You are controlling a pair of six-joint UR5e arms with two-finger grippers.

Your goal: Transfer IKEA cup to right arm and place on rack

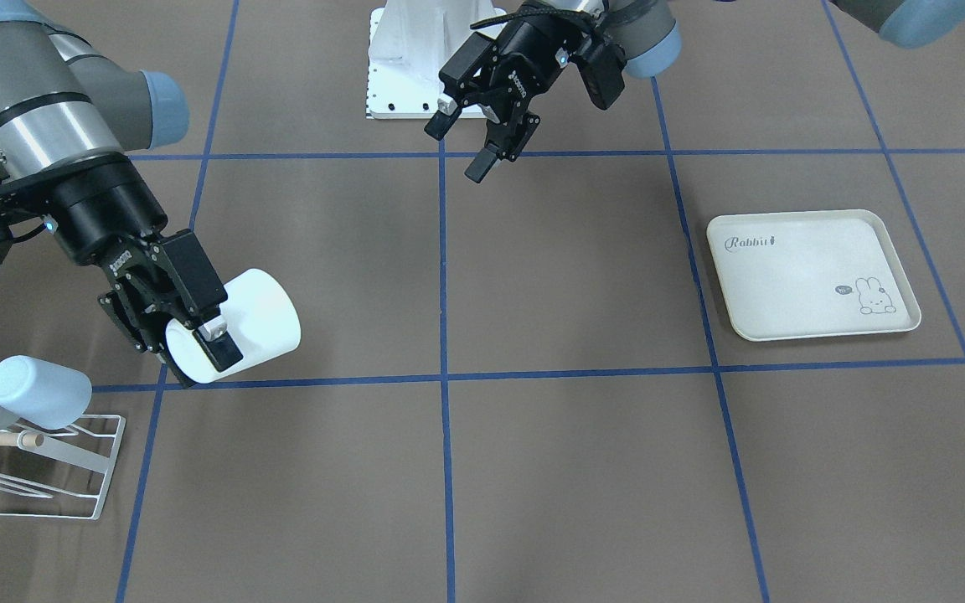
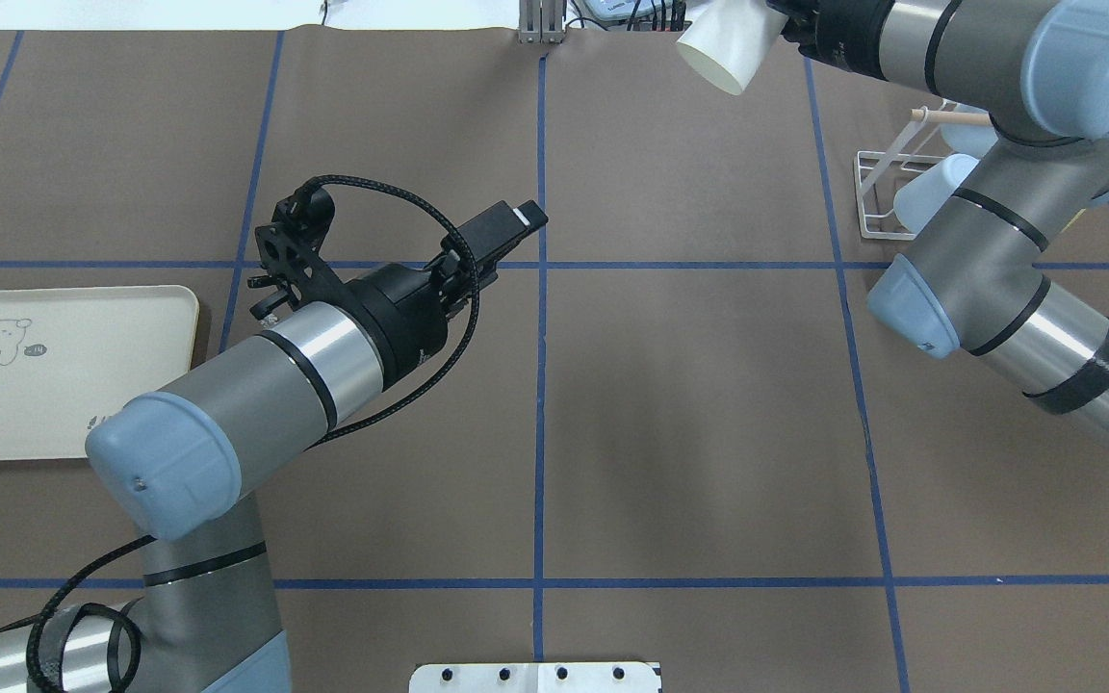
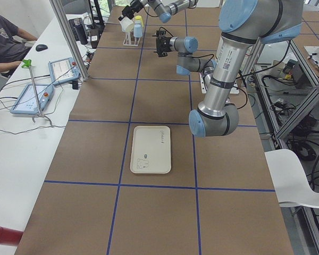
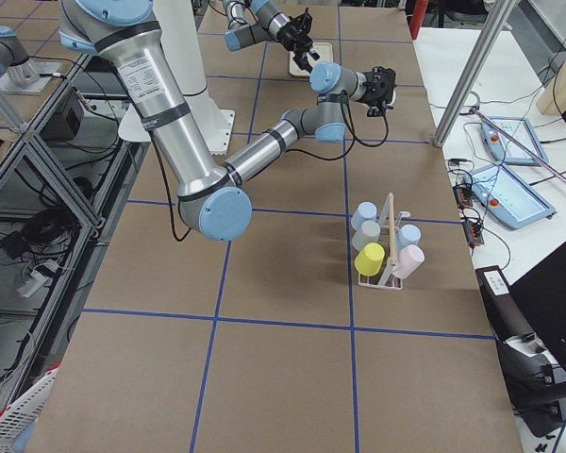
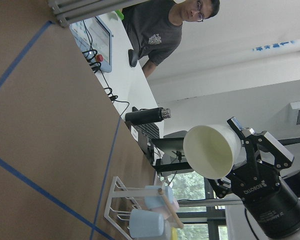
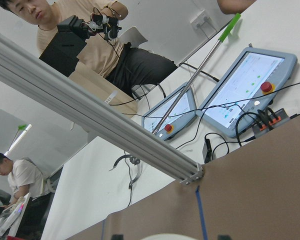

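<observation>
Two risks: the white plastic cup, pinched near its base by the right hand above the worktop near the white wire rack, may pivot or strike the pale blue cups racked there; the left hand is wide open, empty

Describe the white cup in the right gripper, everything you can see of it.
The white cup is a plain, smooth tumbler with no handle, plastic by the look and slightly tapered. The left wrist view shows a cream inside. It is held in the air, lying nearly on its side, with its open mouth pointing away from the right gripper. The gripper's fingers clamp its outer wall from opposite sides near the closed end. Nothing else touches it. It hangs near the rack, not yet on it.
</observation>
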